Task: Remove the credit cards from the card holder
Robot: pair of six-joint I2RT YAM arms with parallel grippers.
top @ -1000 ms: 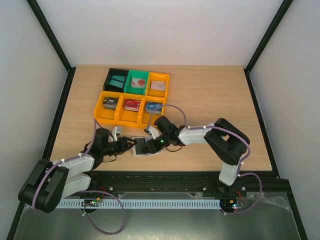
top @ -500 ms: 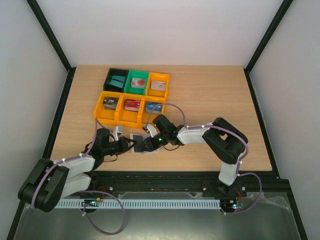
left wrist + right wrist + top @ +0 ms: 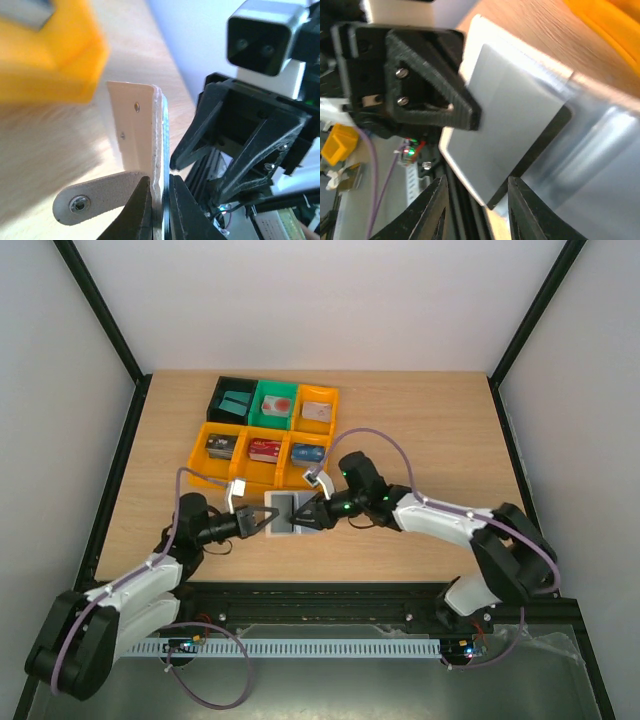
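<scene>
The card holder [image 3: 283, 512] is tan outside and grey-blue inside, and it is held roughly flat above the table in front of the bins. My left gripper [image 3: 262, 522] is shut on its edge; the left wrist view shows both jaws [image 3: 161, 200] pinching the tan flap [image 3: 134, 127] and a thin blue layer. My right gripper [image 3: 312, 516] is open on the holder's other side. In the right wrist view its fingers [image 3: 477, 210] straddle the lower edge of the grey-blue inside face [image 3: 510, 125]. I cannot tell whether credit cards are in the holder. Loose cards lie in the bins [image 3: 236, 403].
Six small bins sit behind the holder: black [image 3: 232, 387], green [image 3: 276, 388] and orange [image 3: 320, 394] at the back, three orange ones [image 3: 262, 478] in front, each with a card. The holder's snap strap [image 3: 95, 200] hangs out sideways. The front orange bin [image 3: 60, 75] is close.
The holder has gone from lying on the table to being raised roughly flat in my left gripper. The right arm has stretched out, and its gripper now faces the holder's inner side.
</scene>
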